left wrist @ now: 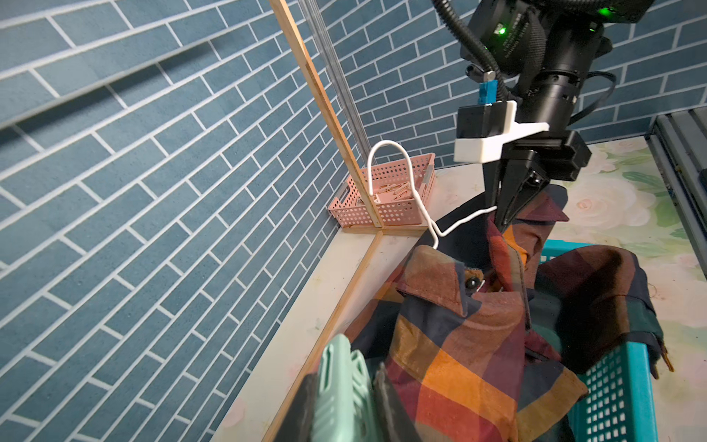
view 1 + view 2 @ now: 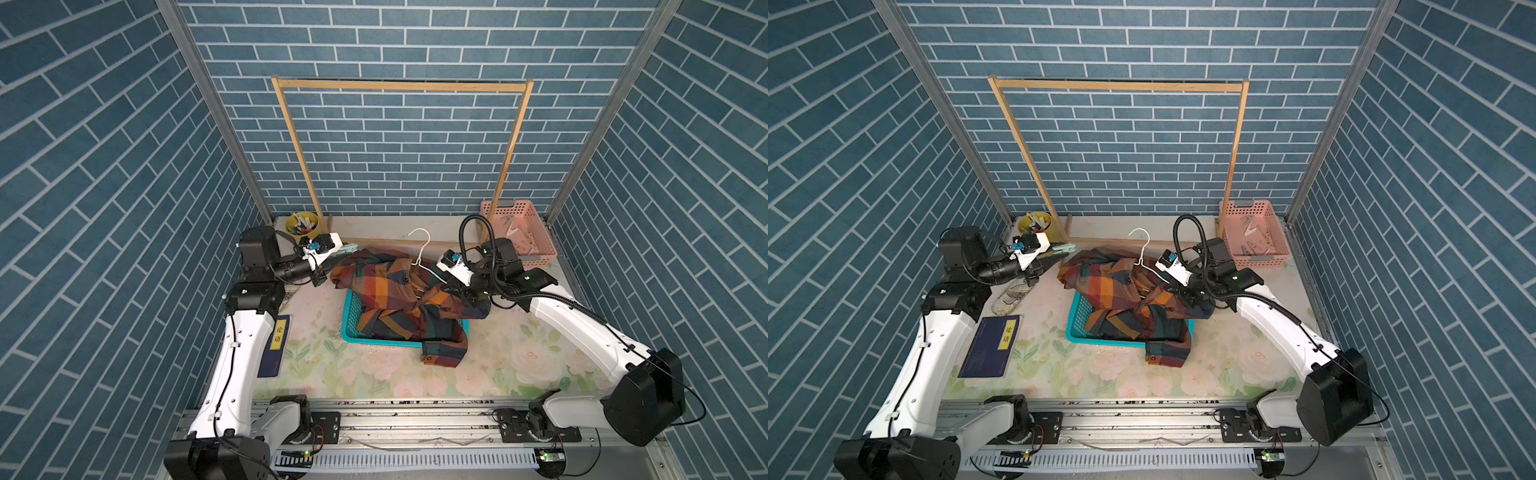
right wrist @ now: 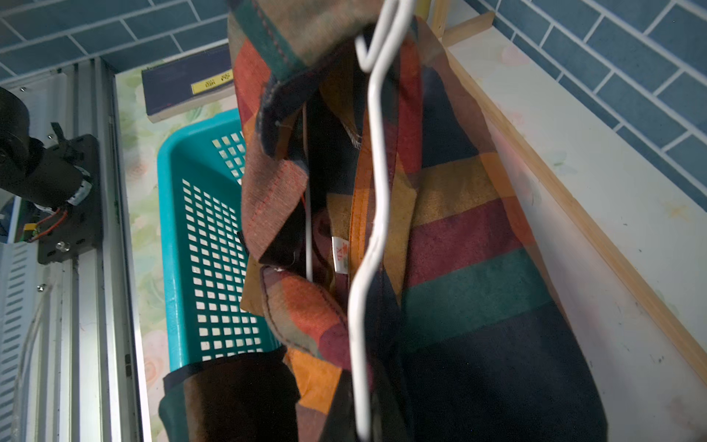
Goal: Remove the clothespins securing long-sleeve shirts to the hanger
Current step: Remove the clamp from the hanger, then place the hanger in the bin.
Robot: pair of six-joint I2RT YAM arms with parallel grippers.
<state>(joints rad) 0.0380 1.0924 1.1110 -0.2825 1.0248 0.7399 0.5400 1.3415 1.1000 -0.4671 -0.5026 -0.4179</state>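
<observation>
Mint-green, the clothespin (image 1: 340,390) sits pinched in the left hand (image 2: 1061,252), clear of the cloth, at ten o'clock from the plaid shirt (image 2: 386,295). That shirt lies heaped over a teal basket (image 2: 351,322) mid-worktop (image 2: 374,374). At its three o'clock edge the right hand (image 1: 499,216) is pressed together on the white wire hanger (image 2: 420,249), hook toward twelve.

In both top views the shirt (image 2: 386,291) lies heaped at mid-frame over a basket (image 2: 351,322) on the table (image 2: 374,374), the hanger (image 2: 420,249) poking out at its upper edge. The rack (image 2: 399,85) stands behind them. A pen cup (image 2: 302,224) sits upper left of the shirt, a second basket (image 2: 540,255) upper right, a book (image 2: 990,347) lower left. The clothespin (image 2: 1069,248) is just left of the shirt, in the left gripper (image 2: 1059,253).
</observation>
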